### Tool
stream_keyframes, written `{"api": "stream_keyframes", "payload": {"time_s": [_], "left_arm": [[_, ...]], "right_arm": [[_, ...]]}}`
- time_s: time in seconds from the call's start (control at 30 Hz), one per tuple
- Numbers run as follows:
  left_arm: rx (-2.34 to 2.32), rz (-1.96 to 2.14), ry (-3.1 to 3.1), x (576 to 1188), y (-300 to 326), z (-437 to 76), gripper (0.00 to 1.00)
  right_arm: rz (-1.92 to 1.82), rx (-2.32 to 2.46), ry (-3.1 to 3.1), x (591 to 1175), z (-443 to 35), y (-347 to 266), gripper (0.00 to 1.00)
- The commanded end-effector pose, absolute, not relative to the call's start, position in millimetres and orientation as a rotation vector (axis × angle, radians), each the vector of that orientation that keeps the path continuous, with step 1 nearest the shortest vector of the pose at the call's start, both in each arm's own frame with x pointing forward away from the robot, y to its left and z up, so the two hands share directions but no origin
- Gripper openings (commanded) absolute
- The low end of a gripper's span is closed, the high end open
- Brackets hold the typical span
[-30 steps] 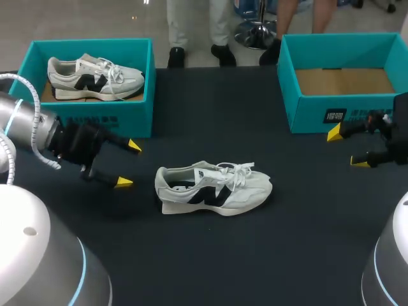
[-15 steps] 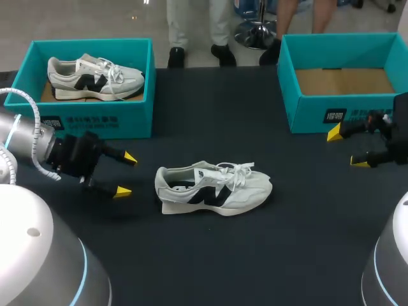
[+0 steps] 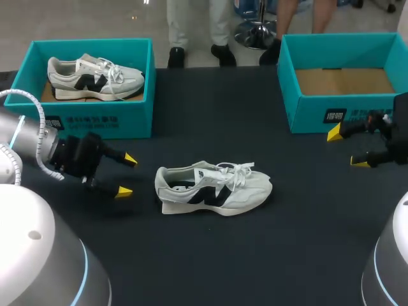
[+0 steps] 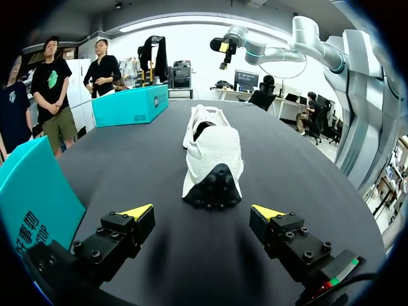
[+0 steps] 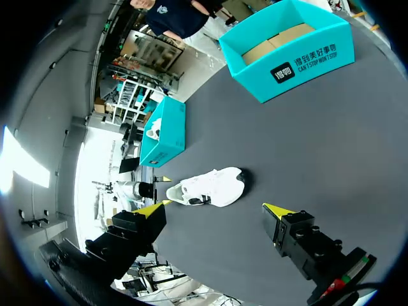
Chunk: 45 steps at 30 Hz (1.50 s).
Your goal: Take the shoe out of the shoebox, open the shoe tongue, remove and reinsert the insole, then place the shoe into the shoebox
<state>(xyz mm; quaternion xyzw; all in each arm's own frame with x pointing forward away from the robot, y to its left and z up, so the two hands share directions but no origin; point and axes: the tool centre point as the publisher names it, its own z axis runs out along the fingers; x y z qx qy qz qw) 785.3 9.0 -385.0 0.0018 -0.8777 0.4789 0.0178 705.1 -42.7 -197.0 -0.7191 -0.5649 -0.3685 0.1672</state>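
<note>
A white sneaker with black side marks [image 3: 213,188] lies on its sole in the middle of the black table, heel toward my left arm. My left gripper [image 3: 126,174] is open just off the heel, not touching it. In the left wrist view the sneaker [image 4: 212,153] lies straight ahead of the gripper [image 4: 203,212], heel nearest. Open with nothing in it, my right gripper [image 3: 346,148] hangs at the right edge, in front of the empty teal shoebox [image 3: 319,115]. From the right wrist, the sneaker [image 5: 207,187] lies ahead of that gripper [image 5: 214,209].
A second teal shoebox [image 3: 95,121] at the back left holds another white sneaker [image 3: 95,76]. Its corner [image 4: 32,197] shows close beside my left gripper. The empty box [image 5: 299,54] stands at the back right.
My left gripper has dropped a little toward the table top, staying open near the sneaker's heel. The right arm and the sneaker have not moved.
</note>
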Motion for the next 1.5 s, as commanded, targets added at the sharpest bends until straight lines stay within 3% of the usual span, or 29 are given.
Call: {"api": "stream_keyframes", "payload": {"time_s": [0.03, 0.6, 1.5], "left_arm": [[0.007, 1.488, -2.73, 783.9, 9.1, -384.8, 1.0], [0.087, 1.514, -2.71, 770.0, -0.3, -395.2, 1.0], [0.157, 1.55, -2.703, 765.4, -66.9, -417.4, 1.0]], "right_arm": [[-1.047, -2.049, -1.607, 704.4, -197.1, -42.5, 1.0], [-1.047, -2.049, -1.607, 704.4, -197.1, -42.5, 1.0], [-1.047, -2.049, -1.607, 704.4, -197.1, -42.5, 1.0]]}}
